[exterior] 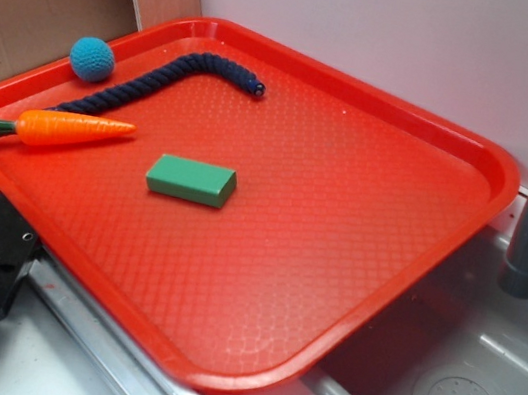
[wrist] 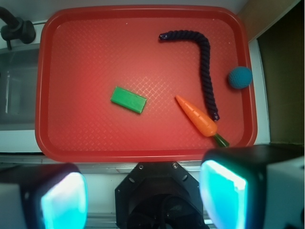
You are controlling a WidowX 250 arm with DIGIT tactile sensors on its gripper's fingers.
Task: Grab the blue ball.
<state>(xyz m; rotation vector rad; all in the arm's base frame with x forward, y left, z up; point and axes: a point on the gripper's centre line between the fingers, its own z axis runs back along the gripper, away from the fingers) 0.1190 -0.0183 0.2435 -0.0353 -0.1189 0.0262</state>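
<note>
Tray (exterior: 413, 273) of red plastic was laid across the sink edge, and everything else was placed relative to it: the navy rope (wrist: 206, 71) was curved along its far side, the carrot (wrist: 196, 116) was lain beside the rope's end, and the green block (wrist: 128, 99) was set near its middle. Gripper (wrist: 143, 195) was held well back over the tray's near rim, its jaws spread wide with nothing between them. Smallest, the blue ball (wrist: 239, 77) was lodged against the tray's side rim, just beside the rope's bend.

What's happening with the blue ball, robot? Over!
End effector open, holding nothing, high above the near edge of the red tray. Blue ball untouched at the tray's rim, beside the navy rope. Nothing in the way.
</note>
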